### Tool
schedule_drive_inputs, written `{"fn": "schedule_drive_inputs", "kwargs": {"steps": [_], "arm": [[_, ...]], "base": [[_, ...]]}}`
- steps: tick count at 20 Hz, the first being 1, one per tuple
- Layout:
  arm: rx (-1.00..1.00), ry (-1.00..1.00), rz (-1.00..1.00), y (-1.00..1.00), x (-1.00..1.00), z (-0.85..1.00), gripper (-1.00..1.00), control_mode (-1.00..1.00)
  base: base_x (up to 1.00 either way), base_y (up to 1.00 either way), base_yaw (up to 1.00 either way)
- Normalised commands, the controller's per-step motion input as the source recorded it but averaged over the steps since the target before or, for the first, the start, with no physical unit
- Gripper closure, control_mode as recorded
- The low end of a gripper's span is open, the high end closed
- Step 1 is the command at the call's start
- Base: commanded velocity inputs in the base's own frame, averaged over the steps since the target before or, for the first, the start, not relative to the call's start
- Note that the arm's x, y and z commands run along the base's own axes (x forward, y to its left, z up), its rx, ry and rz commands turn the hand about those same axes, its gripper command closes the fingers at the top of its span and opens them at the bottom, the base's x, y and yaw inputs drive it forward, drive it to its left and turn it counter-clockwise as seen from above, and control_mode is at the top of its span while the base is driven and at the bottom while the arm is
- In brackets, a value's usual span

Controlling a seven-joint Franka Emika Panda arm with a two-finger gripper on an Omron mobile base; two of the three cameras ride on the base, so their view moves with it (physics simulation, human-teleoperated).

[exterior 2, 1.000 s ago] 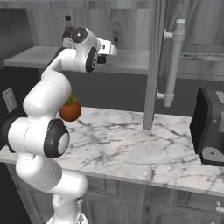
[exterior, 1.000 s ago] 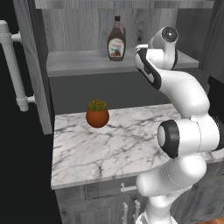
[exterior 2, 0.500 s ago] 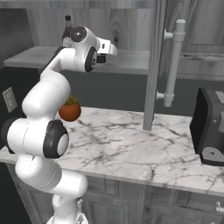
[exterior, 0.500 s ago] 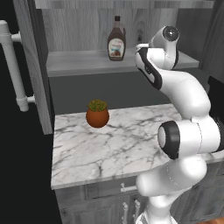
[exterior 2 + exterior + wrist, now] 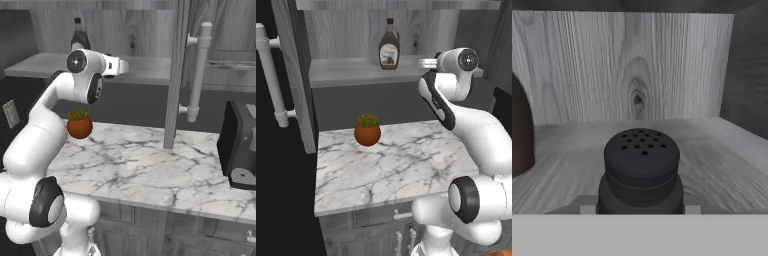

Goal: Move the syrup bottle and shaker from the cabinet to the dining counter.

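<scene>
The dark shaker (image 5: 641, 167) with its perforated round top stands on the grey cabinet shelf (image 5: 722, 150), close up in the hand view. My gripper (image 5: 640, 209) is shut on it, a fingertip pressed against each side of its base. The syrup bottle (image 5: 389, 47), dark brown with a white-and-red label, stands on the same shelf (image 5: 346, 70) to the left of my gripper (image 5: 425, 62); its dark side shows at the hand view's left edge (image 5: 521, 135). From the right base view the bottle (image 5: 79, 36) rises behind my arm and gripper (image 5: 123, 65). The dining counter is out of view.
Below the shelf lies a short marble worktop (image 5: 406, 165) with an orange plant pot (image 5: 367, 131). The cabinet doors (image 5: 303, 75) (image 5: 176, 75) stand open with long bar handles (image 5: 197, 75). A dark appliance (image 5: 239, 145) sits on the worktop's right end.
My wrist and hand have drawn back a little from the shelf and sit lower. The syrup bottle and plant pot have not moved.
</scene>
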Motion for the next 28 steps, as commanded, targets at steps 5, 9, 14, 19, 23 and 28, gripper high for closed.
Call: {"fn": "schedule_drive_inputs", "kwargs": {"steps": [5, 9, 14, 19, 23, 28], "arm": [[0.0, 0.04, 0.0, 0.0, -1.0, 0.63, 1.0, -1.0], [-0.09, 0.18, 0.0, 0.0, -1.0, 0.56, 1.0, -1.0], [-0.1, 0.11, 0.02, 0.09, -1.0, -0.01, 1.0, -1.0], [-0.01, -0.11, 0.04, 0.1, -1.0, -0.55, 1.0, -1.0], [0.01, -0.26, 0.01, 0.13, -1.0, -0.57, 1.0, -1.0], [0.02, -0.15, 0.0, 0.14, -0.8, -0.32, 1.0, -1.0]], "base": [[0.0, 0.0, 0.0], [0.0, 0.0, 0.0], [0.0, 0.0, 0.0], [0.0, 0.0, 0.0], [0.0, 0.0, 0.0], [0.0, 0.0, 0.0]]}}
